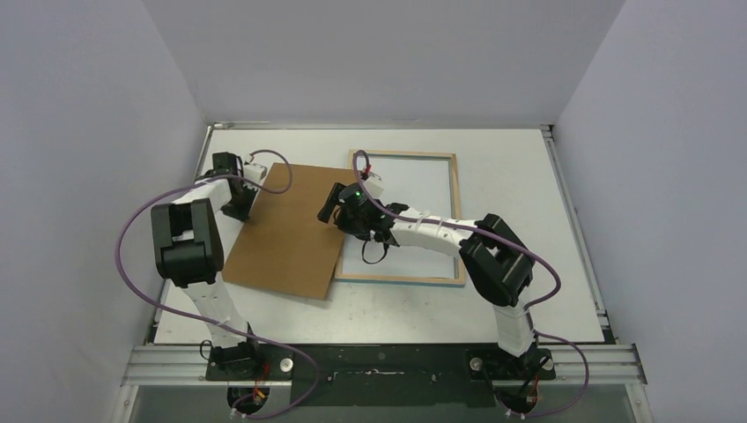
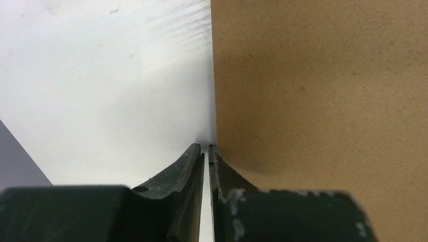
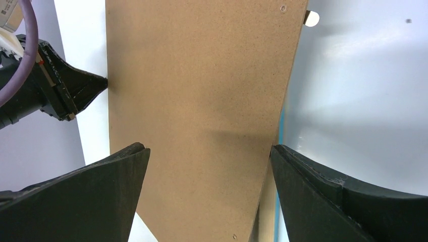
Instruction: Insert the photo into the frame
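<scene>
Covering the frame (image 1: 455, 211): left gripper (image 2: 204, 147), nearly closed, meets the edge of the backing board (image 1: 286, 233); right gripper (image 3: 209, 148) gapes above it; next, probably, slide board over the frame.

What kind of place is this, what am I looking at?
Most likely a robotics lab test cell. The white table is boxed in by plain pale walls, two robot arms are bolted to a metal rail at its near edge, and a brown board and a frame lie on it.
</scene>
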`<state>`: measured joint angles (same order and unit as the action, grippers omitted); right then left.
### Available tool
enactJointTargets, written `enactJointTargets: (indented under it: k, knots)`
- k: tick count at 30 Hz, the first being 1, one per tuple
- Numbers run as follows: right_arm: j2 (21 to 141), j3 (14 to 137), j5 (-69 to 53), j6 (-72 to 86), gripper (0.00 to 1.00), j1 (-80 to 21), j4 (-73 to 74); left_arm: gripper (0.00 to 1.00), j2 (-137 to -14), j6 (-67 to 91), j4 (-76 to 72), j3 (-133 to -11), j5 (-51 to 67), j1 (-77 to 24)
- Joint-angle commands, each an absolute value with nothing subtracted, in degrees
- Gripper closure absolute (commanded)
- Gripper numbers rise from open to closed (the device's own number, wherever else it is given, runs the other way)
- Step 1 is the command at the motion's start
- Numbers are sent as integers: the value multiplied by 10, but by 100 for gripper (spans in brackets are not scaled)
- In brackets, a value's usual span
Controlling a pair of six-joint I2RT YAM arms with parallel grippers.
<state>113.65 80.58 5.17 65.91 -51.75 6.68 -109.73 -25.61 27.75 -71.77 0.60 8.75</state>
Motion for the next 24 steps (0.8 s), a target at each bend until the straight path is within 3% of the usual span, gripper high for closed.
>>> enactJointTargets:
  k: [1, 24]
  knots:
    - [1076, 803, 30, 685, 7, -521, -26, 91, -1114, -222, 349, -727, 83, 38]
    - [1061, 736, 47, 647, 8, -472, 24, 94, -1138, -206, 370, -759, 33, -25]
